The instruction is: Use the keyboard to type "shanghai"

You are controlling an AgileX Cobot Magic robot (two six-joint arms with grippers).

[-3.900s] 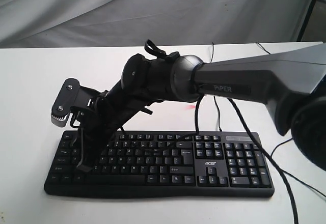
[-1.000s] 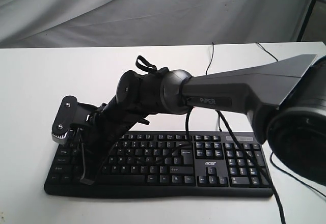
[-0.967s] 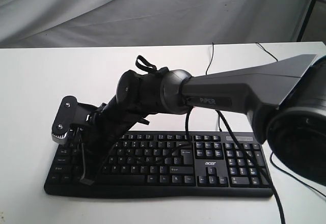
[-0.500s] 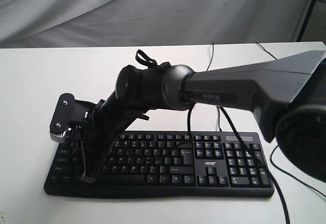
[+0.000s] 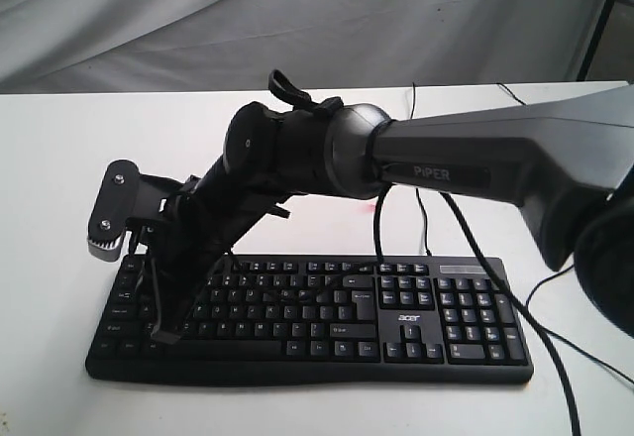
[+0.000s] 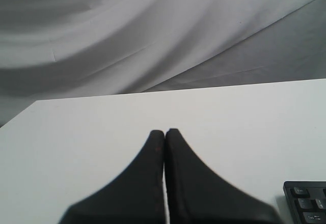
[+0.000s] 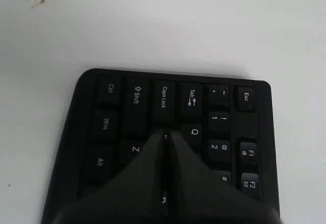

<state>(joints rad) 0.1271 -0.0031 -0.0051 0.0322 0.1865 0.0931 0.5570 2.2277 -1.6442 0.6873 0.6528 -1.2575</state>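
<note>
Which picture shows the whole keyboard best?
The exterior view: the keyboard stretches end to end there. The right wrist view shows only its Esc-and-Ctrl end; the left wrist view catches just one corner.

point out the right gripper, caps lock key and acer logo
right gripper (image 7: 166,135), right wrist view, between its shut fingertips
caps lock key (image 7: 164,98), right wrist view, key top
acer logo (image 5: 409,316), exterior view, the white lettering

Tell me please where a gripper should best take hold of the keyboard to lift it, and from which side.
Probably the short end by the number pad, approached from that side with the jaws above and below the edge. The keyboard is wide and thin and lies flat on the table, and the shut right gripper sits over the keys at its other end.
</note>
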